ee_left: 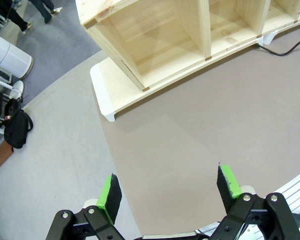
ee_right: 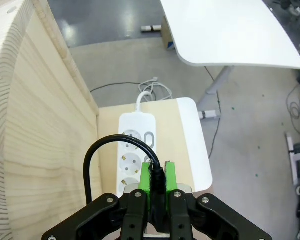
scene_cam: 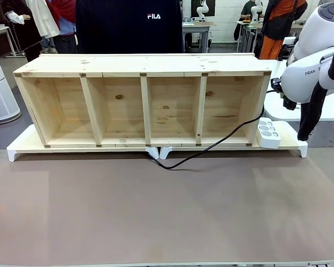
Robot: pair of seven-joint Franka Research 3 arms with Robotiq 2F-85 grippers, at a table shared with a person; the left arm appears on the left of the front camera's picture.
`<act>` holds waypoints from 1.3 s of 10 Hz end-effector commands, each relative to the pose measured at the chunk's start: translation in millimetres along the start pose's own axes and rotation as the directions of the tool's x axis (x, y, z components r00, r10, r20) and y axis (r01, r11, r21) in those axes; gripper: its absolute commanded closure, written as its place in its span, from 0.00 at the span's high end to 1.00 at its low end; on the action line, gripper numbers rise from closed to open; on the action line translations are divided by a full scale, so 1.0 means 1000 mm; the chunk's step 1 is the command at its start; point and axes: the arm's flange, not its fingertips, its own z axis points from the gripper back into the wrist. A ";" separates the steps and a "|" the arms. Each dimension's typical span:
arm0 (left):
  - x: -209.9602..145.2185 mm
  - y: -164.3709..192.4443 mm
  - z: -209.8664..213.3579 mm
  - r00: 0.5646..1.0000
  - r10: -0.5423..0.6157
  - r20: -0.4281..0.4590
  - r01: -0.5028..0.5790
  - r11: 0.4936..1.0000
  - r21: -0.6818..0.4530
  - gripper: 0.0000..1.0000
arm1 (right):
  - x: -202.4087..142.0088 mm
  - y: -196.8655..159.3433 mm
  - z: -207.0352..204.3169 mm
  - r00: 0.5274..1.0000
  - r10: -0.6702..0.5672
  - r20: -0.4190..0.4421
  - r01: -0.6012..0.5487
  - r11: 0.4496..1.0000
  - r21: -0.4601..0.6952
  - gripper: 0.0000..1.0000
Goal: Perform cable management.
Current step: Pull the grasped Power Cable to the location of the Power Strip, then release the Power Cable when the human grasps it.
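The right gripper (ee_right: 157, 181) was clenched on the cable (scene_cam: 211, 146) above the strip (ee_right: 136, 150), at the shelf's (scene_cam: 145, 100) end. The slack lay on the table (scene_cam: 156, 222). Light and floppy, the cable looked best gripped near its stiffer plug. The left gripper (ee_left: 169, 189) hung with jaws spread.

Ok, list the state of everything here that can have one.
cable: slack on the table, one end gripped.
power strip: visible sockets empty.
right gripper: shut on the cable.
left gripper: open, empty.
shelf: all four compartments empty.
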 end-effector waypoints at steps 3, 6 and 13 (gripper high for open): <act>0.000 0.001 0.000 1.000 0.002 0.001 -0.002 1.000 -0.001 1.00 | 0.001 0.001 0.000 1.000 0.004 0.002 -0.004 1.000 -0.001 0.15; 0.000 0.001 0.000 1.000 0.002 0.001 -0.002 1.000 -0.001 1.00 | 0.001 0.001 0.000 1.000 0.004 0.002 -0.004 1.000 -0.001 0.15; 0.000 0.001 0.000 1.000 0.002 0.001 -0.002 1.000 -0.001 1.00 | 0.001 0.001 0.000 1.000 0.004 0.002 -0.004 1.000 -0.001 0.15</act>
